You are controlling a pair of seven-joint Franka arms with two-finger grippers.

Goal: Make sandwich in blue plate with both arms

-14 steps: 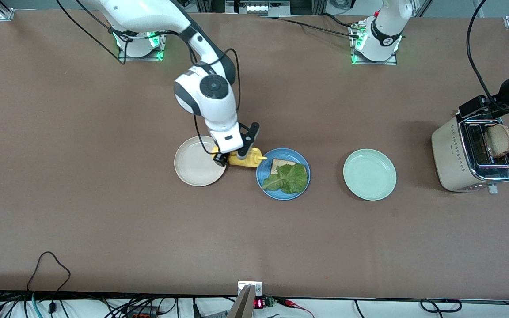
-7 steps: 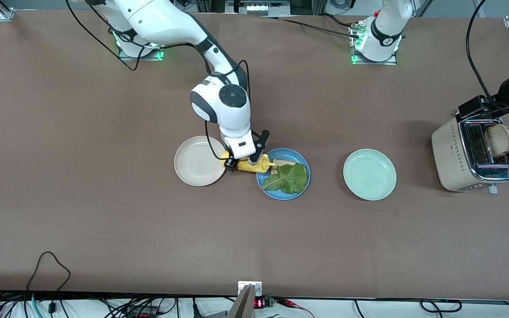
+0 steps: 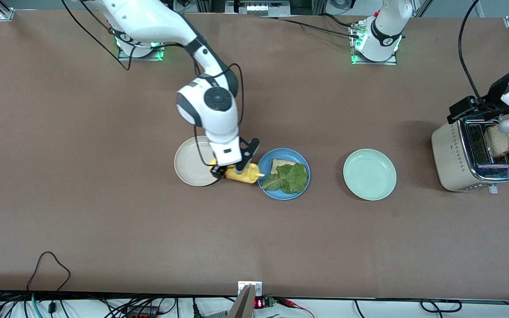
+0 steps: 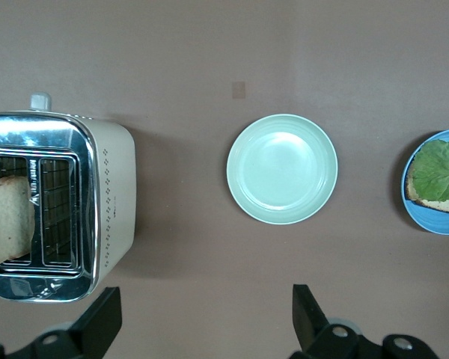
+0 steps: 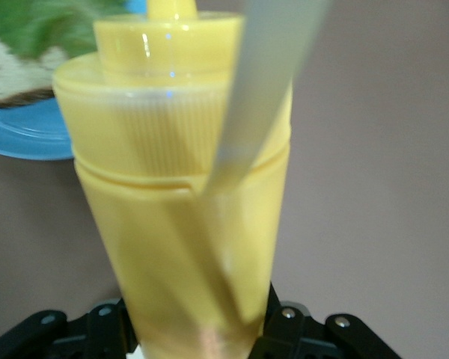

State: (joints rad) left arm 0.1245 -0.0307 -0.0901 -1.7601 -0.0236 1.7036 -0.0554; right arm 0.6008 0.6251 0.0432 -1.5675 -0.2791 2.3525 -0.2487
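Right gripper [image 3: 227, 170] is clamped on the yellow mustard squeeze bottle [image 3: 242, 172], held tilted with the nozzle toward the blue plate [image 3: 302, 158]. Half a second ago the nozzle tip reached over the plate's rim above the bread; now the bottle has drawn back toward the cream-white plate [image 3: 189, 161], and the tip sits just at the blue rim, no longer over the food. The right wrist view shows the bottle [image 5: 183, 187] filling the frame between the fingers, with a corner of the blue plate [image 5: 30, 134] past its cap.

Blue plate sits between the cream-white plate and the mint-green plate [image 3: 369, 174]. It holds one bread slice [image 3: 279, 165] under a lettuce leaf [image 3: 290, 178]; no top slice yet. I cannot see any mustard on the leaf.

Judgement: the sauce step looks finished or abandoned; the bottle is likely being taken away.

Left gripper [image 4: 202, 318] has shifted slightly over the toaster [image 3: 473, 154]; its fingers are spread wide and hold nothing. A brown-crusted slice [image 3: 497, 141] stands in a toaster slot. That slice is the missing top.
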